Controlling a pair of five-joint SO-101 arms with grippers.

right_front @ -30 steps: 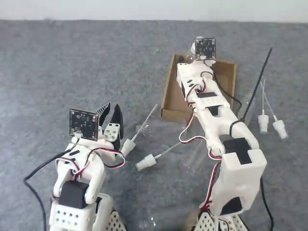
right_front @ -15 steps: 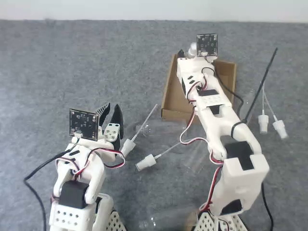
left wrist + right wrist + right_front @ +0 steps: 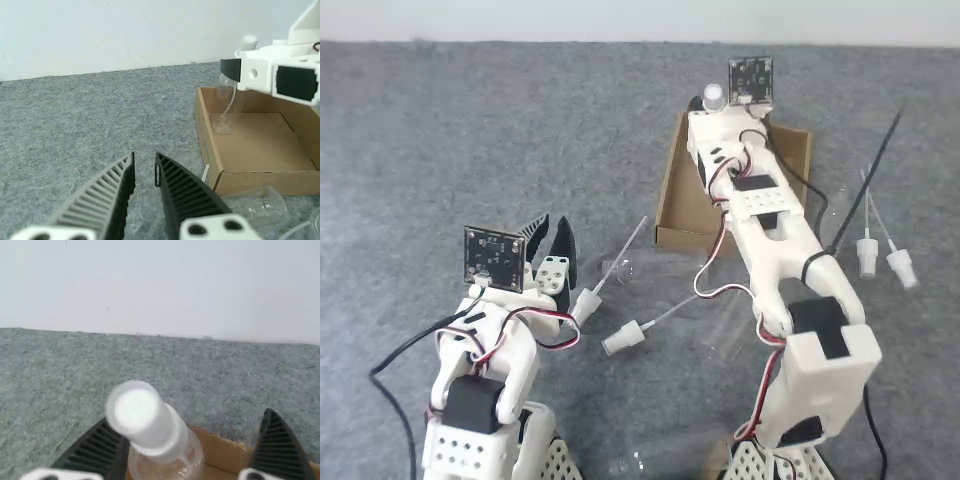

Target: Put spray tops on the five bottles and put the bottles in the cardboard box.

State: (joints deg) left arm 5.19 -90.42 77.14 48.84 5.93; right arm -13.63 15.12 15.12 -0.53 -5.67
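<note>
Your right hand [image 3: 187, 417] is out over the far corner of the cardboard box [image 3: 667, 190], with its fingers spread wide. A capped bottle [image 3: 165, 452] with a white spray top [image 3: 137, 412] on its neck stands upright between them. It touches one finger [image 3: 95, 452], while the other finger [image 3: 275, 450] is well apart from it. The left wrist view shows the bottle's base low inside the box, close to the far wall. You cannot tell whether it rests on the box floor.

Your left hand [image 3: 144, 156] sits toward the near edge of the tabletop [image 3: 470, 130] on the left side, with its fingers slightly apart and nothing between them.

Mind what lies around you. Between the two arms a first loose spray top [image 3: 586, 301] lies just beside the left hand, its tube pointing toward the box. A second loose spray top [image 3: 623, 338] lies a little nearer the near edge. A bare bottle [image 3: 620, 268] lies on its side just outside the box's near wall. Another clear bottle [image 3: 650, 462] lies at the near edge between the arm bases. Toward the right edge, two more spray tops [image 3: 867, 256] lie side by side, beside a black cable [image 3: 860, 185] that slants across the tabletop. The right arm [image 3: 775, 240] stretches over the box and covers much of its inside.
</note>
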